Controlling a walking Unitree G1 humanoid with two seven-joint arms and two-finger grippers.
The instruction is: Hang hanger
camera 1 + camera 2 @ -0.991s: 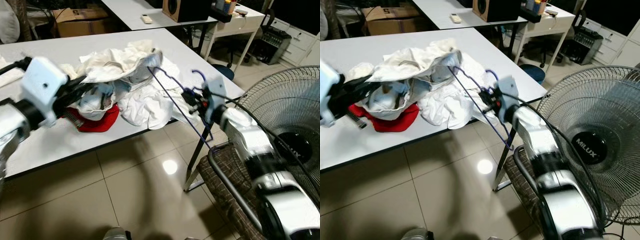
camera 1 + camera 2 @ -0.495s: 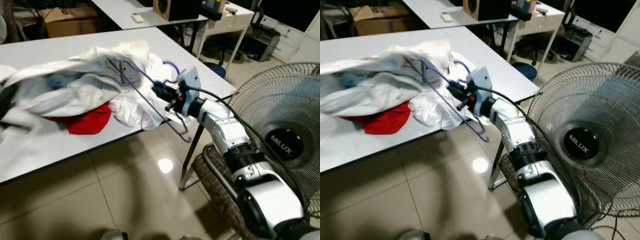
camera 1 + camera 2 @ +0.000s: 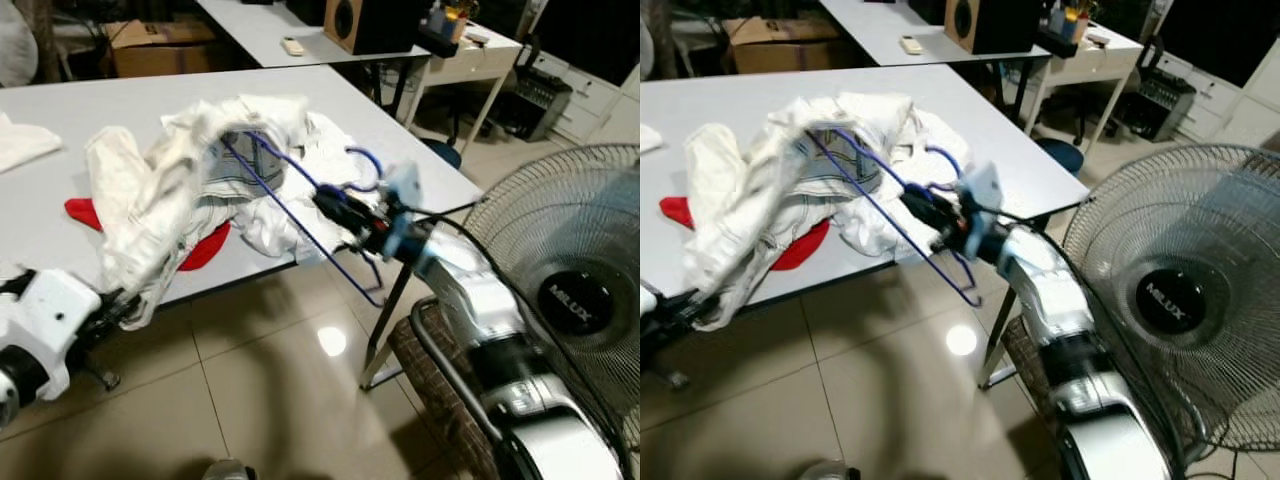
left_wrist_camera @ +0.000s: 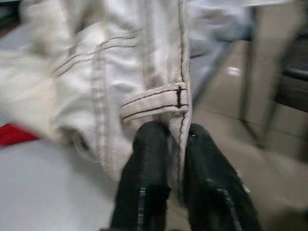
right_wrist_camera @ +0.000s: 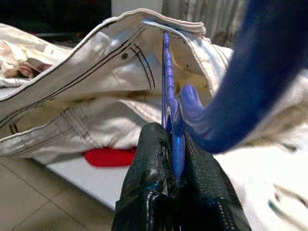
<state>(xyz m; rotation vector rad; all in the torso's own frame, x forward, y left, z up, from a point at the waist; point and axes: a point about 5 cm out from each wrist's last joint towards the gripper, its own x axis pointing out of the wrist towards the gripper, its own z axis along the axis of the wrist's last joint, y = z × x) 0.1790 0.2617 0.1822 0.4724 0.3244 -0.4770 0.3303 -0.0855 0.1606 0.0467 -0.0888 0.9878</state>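
A blue wire hanger [image 3: 283,205] is held near its hook by my right gripper [image 3: 335,205], which is shut on it above the table's front edge. The hanger's far end sits inside the waist of a white garment with dark stitching [image 3: 170,190]. That garment drapes from the table down over its front edge. My left gripper [image 3: 115,305] is low at the left, at the table edge, shut on the garment's waistband. In the left wrist view a belt loop of the garment [image 4: 154,98] lies just past the gripper [image 4: 175,132]. The right wrist view has the hanger [image 5: 166,72] between the fingers [image 5: 154,144].
The white table [image 3: 100,110] also carries a red cloth [image 3: 205,250] and more white clothes [image 3: 320,150]. A large standing fan [image 3: 570,290] is at the right, with a brown checked seat [image 3: 450,370] beside the table leg [image 3: 385,320]. Tiled floor lies in front.
My left gripper has dropped from above the table to about table height at the front edge, dragging the white garment over it. The right gripper still holds the hanger in the garment's waist. The camera shifted.
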